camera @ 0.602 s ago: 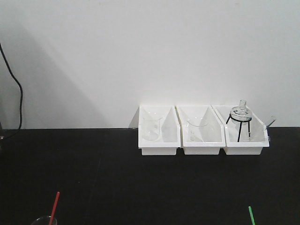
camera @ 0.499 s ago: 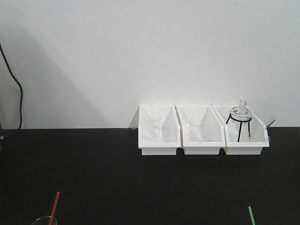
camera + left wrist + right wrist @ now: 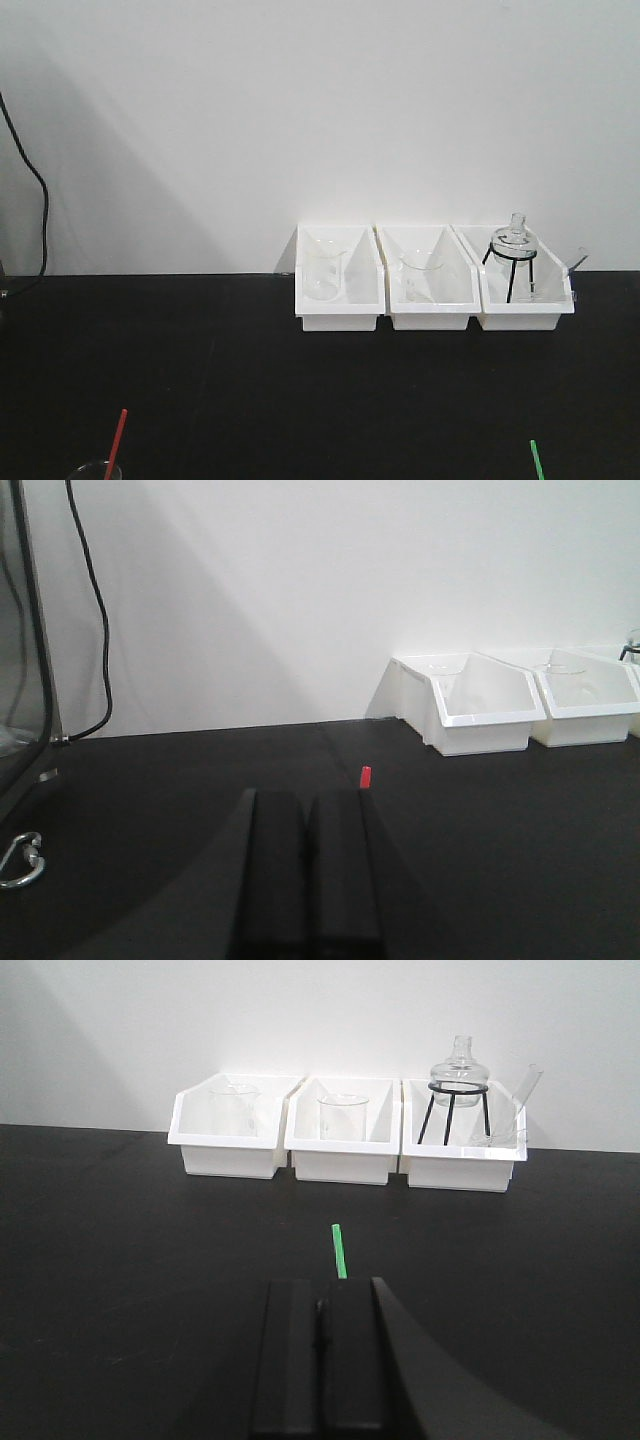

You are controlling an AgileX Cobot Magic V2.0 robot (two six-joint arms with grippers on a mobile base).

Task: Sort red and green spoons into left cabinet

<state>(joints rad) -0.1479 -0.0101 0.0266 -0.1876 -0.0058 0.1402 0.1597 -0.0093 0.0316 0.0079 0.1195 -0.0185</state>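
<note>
At the far left of my left wrist view a black cable (image 3: 92, 600) hangs down the white wall (image 3: 250, 580). Beside it is a grey upright edge (image 3: 32, 660). It may be the left cabinet, but I cannot tell.

My left gripper (image 3: 307, 795) has its jaws squeezed tight. The tip of the red spoon (image 3: 366, 776) pokes out past them, but I am not holding it. In the front view its thin red handle (image 3: 118, 440) leans up from the bottom edge. A round glass rim (image 3: 92, 468) sits just beside it.

In the middle, three white bins (image 3: 430, 318) stand in a row against the wall on the black tabletop (image 3: 250, 380). The left and middle bins each hold a glass beaker (image 3: 322, 270). The right bin holds a round flask (image 3: 514, 238) on a black stand.

On the right, my right gripper (image 3: 322, 1282) is clenched on nothing, short of the green spoon (image 3: 338, 1250). Its handle sticks up beyond the jaws. I cannot see either spoon's bowl.

So I think the picking up is not done: I have no spoon in either gripper. Neither spoon is in the cabinet yet. I have to carry both over to the left and put them on a shelf.
</note>
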